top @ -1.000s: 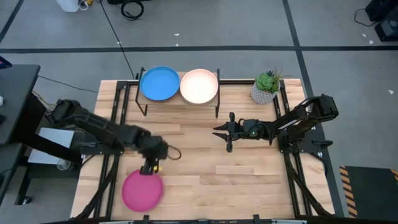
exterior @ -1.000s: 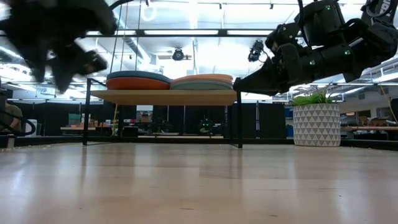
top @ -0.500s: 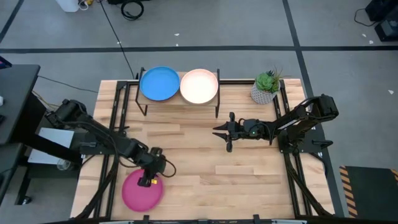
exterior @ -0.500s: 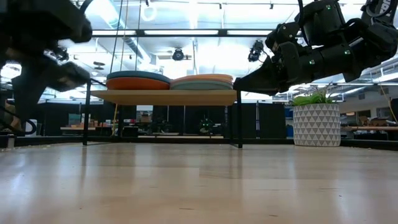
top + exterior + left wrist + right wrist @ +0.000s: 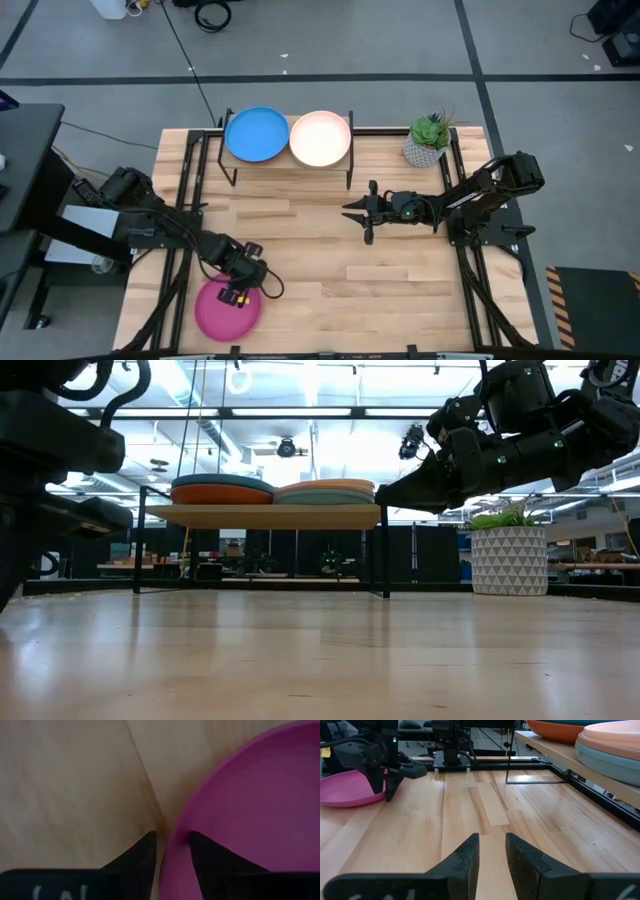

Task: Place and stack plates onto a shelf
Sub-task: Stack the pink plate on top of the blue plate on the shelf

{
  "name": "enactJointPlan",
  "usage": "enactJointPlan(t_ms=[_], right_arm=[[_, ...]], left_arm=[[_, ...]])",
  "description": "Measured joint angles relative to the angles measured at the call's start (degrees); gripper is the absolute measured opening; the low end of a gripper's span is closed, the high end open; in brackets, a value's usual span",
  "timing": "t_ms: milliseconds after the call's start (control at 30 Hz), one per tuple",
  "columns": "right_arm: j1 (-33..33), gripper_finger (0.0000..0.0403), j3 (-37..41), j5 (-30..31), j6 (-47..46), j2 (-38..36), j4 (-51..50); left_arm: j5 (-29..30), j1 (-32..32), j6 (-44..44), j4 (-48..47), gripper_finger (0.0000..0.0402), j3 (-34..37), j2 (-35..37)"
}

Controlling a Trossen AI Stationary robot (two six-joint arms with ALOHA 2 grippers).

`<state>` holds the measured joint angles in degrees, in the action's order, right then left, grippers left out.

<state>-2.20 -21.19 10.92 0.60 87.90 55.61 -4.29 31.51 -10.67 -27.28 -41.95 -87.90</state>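
Observation:
A pink plate (image 5: 222,312) lies flat on the table near its near-left corner, also seen in the left wrist view (image 5: 250,810) and the right wrist view (image 5: 345,787). My left gripper (image 5: 238,293) (image 5: 172,837) stands at the plate's far-right rim, not yet shut on it. The shelf (image 5: 290,168) (image 5: 265,516) at the far edge carries two stacks, a blue plate (image 5: 257,134) on top of one and a cream plate (image 5: 320,138) on top of the other. An orange plate (image 5: 222,495) shows under the blue one. My right gripper (image 5: 346,210) (image 5: 492,837) hovers partly open over the table's middle, holding nothing. My left gripper is closing around the pink plate's rim (image 5: 181,820) on its far-right side, one finger inside the plate and one outside over the wood. The fingers (image 5: 386,790) come from above, pointing down. The plate still lies flat on the table.
A potted plant (image 5: 428,140) (image 5: 508,555) stands at the far right, beside the shelf. Black rails (image 5: 190,170) run along the table's left and right sides. Bare wood lies between the shelf and the near edge.
My left gripper has moved toward the table's near edge and down, from beside the pink plate's far rim onto that rim. The plate has stayed where it was.

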Motion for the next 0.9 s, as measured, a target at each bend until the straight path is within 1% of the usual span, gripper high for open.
enactJointPlan(t_ms=[100,200,300,367,467,567,667,767,900], right_arm=[[0.0,0.0102,0.0,0.0,0.0,0.0,0.0],[0.0,0.0102,0.0,0.0,0.0,0.0,0.0],[0.0,0.0102,0.0,0.0,0.0,0.0,0.0],[0.0,0.0102,0.0,0.0,0.0,0.0,0.0],[0.0,0.0102,0.0,0.0,0.0,0.0,0.0],[0.0,0.0102,0.0,0.0,0.0,0.0,0.0],[0.0,0.0102,0.0,0.0,0.0,0.0,0.0],[0.0,0.0102,0.0,0.0,0.0,0.0,0.0],[0.0,0.0102,0.0,0.0,0.0,0.0,0.0]], left_arm=[[-0.1,0.0,1.3,0.1,0.0102,0.0,0.0],[-1.0,0.0,2.4,0.1,0.006,0.0,0.2],[-3.5,-0.8,2.4,-1.6,0.002,-1.3,0.3],[-3.9,-1.7,2.3,-5.5,0.0016,-3.6,0.3],[-1.4,-3.6,3.3,-13.2,0.0016,-8.6,0.8],[2.0,-5.8,5.8,-19.0,0.0016,-13.8,3.0],[3.9,-9.0,7.7,-25.2,0.0016,-18.3,7.0],[4.8,-14.2,8.4,-28.4,0.0016,-21.3,12.5],[4.7,-24.7,10.2,-28.4,0.0016,-23.6,20.7]])
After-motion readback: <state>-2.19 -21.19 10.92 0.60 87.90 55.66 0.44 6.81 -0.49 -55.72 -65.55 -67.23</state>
